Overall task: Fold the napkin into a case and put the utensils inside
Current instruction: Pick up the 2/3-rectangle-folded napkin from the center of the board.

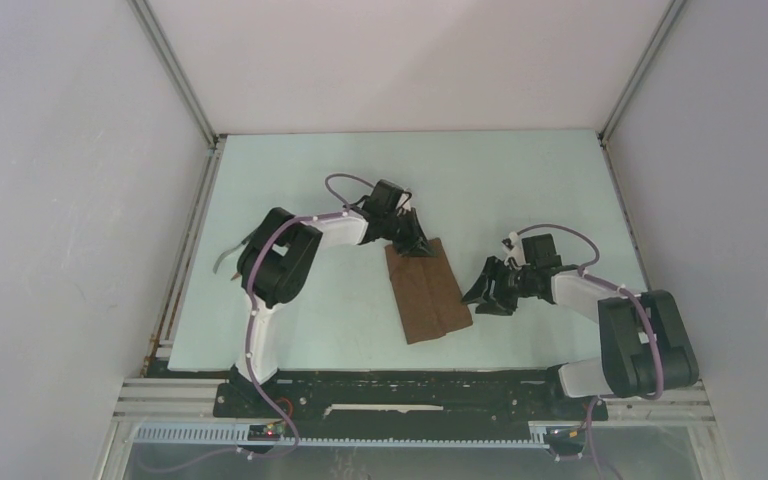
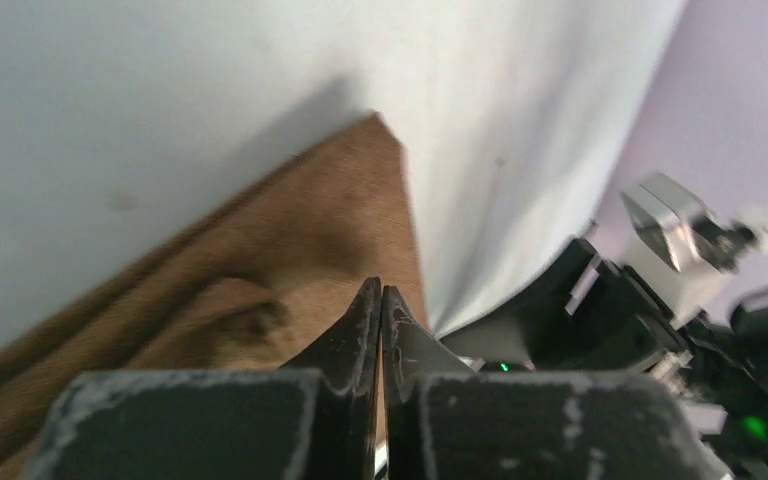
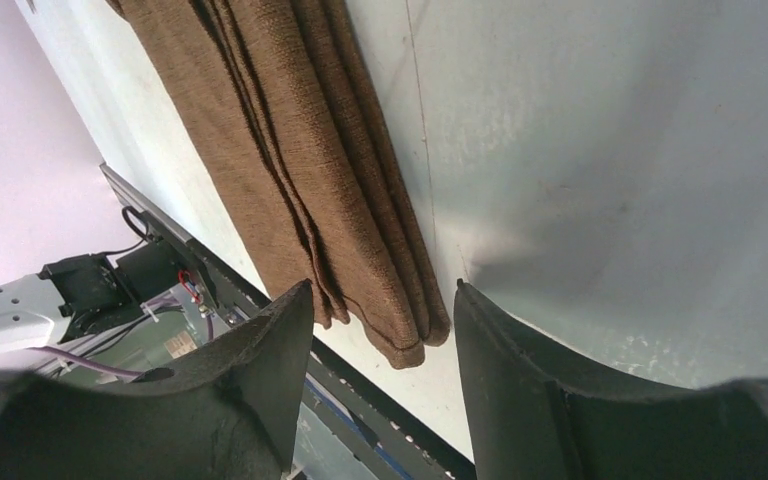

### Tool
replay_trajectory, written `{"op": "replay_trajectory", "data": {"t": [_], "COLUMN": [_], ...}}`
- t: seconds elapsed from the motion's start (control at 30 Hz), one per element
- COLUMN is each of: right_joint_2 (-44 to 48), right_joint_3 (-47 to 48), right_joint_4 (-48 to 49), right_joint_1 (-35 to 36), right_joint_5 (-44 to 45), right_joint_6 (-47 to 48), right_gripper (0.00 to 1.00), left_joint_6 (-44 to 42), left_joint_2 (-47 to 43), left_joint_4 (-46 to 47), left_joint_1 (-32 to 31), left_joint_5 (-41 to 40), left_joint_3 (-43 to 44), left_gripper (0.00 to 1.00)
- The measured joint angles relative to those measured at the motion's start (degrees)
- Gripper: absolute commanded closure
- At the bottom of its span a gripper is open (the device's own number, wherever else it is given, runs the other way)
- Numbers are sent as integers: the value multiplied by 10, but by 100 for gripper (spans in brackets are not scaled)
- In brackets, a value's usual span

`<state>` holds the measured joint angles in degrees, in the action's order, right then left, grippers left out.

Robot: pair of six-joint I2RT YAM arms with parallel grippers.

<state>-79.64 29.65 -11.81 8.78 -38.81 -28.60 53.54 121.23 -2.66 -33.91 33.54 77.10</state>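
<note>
The left claw [image 2: 380, 292] is pressed together, its fingers meeting tip to tip with no cloth visible between them. It hangs right at the napkin [image 2: 290, 240], over the far end of the folded strip. Just beside the tips the cloth is humped into a small ruck [image 2: 240, 315], and beyond that the strip's corner runs out onto the pale counter [image 2: 160, 90].

The right claw [image 3: 380, 295] is partly open and empty. The strip's near corner shows in the gap between its fingers, apparently untouched, and from there the stacked folds run away from the claw in loose ridges. The utensils cannot be made out beside either claw.

The case looks folded to its narrow shape but not yet filled. The likely trouble is the loose layering. If the left claw slides while bearing on the cloth, it may push the ruck further and skew the folds. If the right claw takes the corner, it may catch every layer rather than the top one. That would pinch the pouch closed or peel it open.
</note>
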Motion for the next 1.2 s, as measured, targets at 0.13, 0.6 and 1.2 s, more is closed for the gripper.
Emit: {"op": "replay_trajectory", "data": {"t": [0.13, 0.6, 1.2], "right_joint_2": [-9, -23, 22], "right_joint_3": [0, 2, -78], "right_joint_4": [4, 29, 131], "right_joint_1": [9, 40, 134], "right_joint_5": [7, 14, 25], "right_joint_6": [1, -4, -138], "right_gripper": [39, 46, 78], "left_joint_6": [-34, -116, -194], "left_joint_2": [1, 10, -79], "left_joint_4": [-75, -236, -289], "left_joint_1": [0, -7, -25], "left_joint_5": [-68, -216, -246], "left_joint_3": [23, 109, 96], "left_gripper": [100, 100, 48]}}
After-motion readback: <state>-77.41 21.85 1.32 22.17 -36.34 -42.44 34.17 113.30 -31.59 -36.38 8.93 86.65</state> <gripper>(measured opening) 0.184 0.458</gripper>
